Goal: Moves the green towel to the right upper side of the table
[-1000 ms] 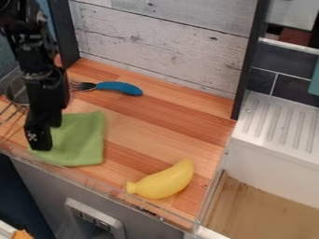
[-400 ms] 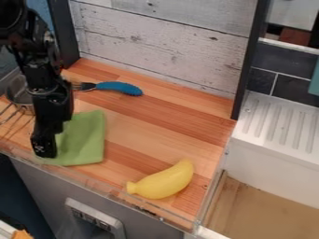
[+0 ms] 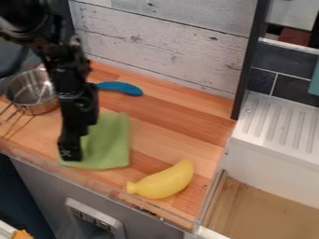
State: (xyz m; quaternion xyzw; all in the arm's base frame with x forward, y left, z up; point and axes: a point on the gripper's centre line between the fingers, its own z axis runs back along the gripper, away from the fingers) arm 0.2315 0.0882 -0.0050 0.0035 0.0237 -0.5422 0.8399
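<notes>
One claw (image 3: 70, 156) stood at one green towel (image 3: 111, 145), front left on the desk (image 3: 168, 135); whether it grasped cloth, I couldn't tell. One banana (image 3: 163, 181), one metal pot (image 3: 34, 95) and one blue handle (image 3: 121, 87) lay around.

Wooden counter (image 3: 169, 128); towel (image 3: 111, 144), banana (image 3: 163, 181), utensil (image 3: 121, 87), pan (image 3: 30, 91)

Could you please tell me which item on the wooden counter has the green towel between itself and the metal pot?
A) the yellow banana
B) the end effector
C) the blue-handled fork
A: the yellow banana lies toward the right front of the counter, with the green towel between it and the metal pot at the left.
</notes>
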